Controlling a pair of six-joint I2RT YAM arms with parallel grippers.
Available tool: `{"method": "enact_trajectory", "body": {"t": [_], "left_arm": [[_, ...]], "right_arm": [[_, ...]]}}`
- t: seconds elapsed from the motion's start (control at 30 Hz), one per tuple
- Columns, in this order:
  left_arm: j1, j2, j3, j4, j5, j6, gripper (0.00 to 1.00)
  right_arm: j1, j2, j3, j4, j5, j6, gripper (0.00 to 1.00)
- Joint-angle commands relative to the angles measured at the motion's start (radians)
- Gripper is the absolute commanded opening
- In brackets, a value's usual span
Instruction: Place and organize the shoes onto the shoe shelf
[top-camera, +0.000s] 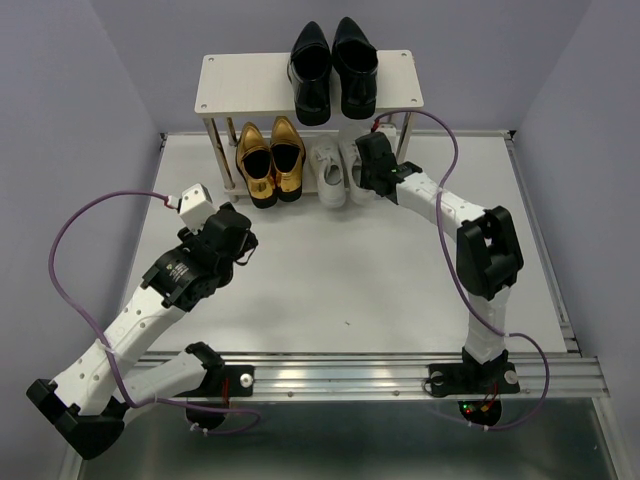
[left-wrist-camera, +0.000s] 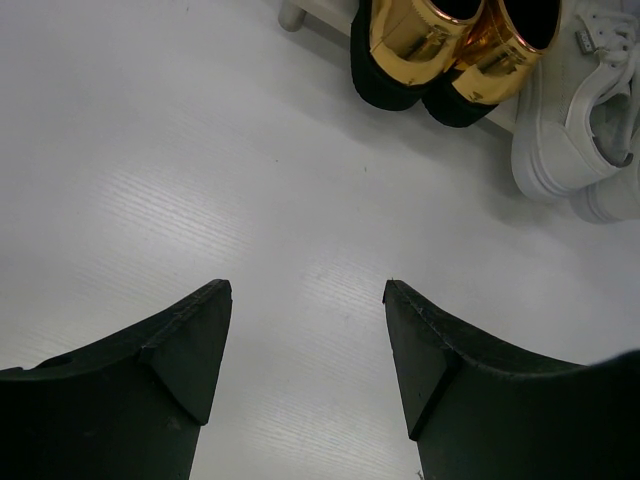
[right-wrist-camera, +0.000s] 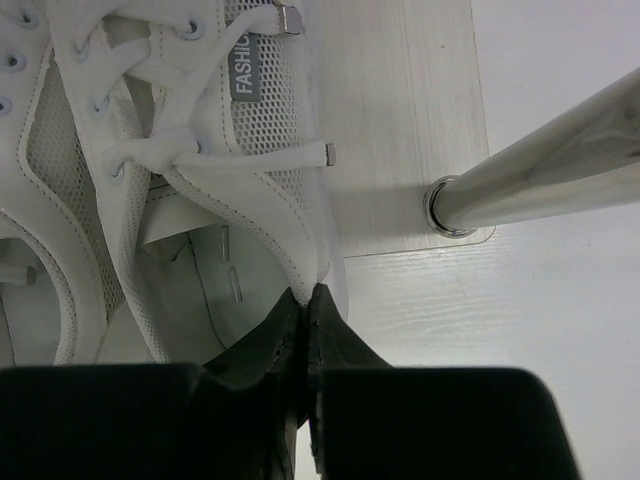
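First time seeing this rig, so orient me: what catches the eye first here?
The glossy black dress shoes sit on the shoe shelf's top board, with shiny gold loafers below. The right gripper pinches one white sneaker's collar beside them; the left gripper hangs open.

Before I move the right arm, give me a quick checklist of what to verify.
1. Grip of the right gripper: ok, shut on the collar edge of the white sneaker.
2. Sneaker fully on the lower board: not ok, its heel sticks out past the front edge.
3. Clearance from the silver leg: ok, it stands apart from the sneaker.
4. The left gripper: ok, open and empty.
5. The black dress shoes and gold loafers: ok, shelved in pairs.
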Motion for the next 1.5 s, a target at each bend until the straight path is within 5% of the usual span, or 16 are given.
{"method": "enact_trajectory", "body": {"t": [0.0,1.0,1.1,1.13,1.23,1.47], "left_arm": [[0.003,-0.011,0.021,-0.017,-0.04,-0.008,0.73],[0.003,-0.028,0.033,-0.034,-0.042,-0.012,0.73],[0.003,-0.034,0.03,-0.034,-0.043,-0.015,0.73],[0.003,-0.034,0.03,-0.034,-0.042,-0.014,0.73],[0.003,-0.037,0.027,-0.037,-0.043,-0.019,0.73],[0.003,-0.041,0.021,-0.034,-0.04,-0.022,0.73]], "right_arm": [[-0.001,-0.054,0.027,0.172,0.029,-0.014,0.01],[-0.001,-0.026,0.058,0.178,0.192,0.096,0.01],[-0.001,-0.018,0.056,0.178,0.177,0.107,0.23],[-0.001,-0.018,0.055,0.178,0.168,0.11,0.38],[-0.001,-0.028,0.046,0.178,0.154,0.115,0.52],[-0.001,-0.09,-0.006,0.178,0.131,0.124,0.64]]}}
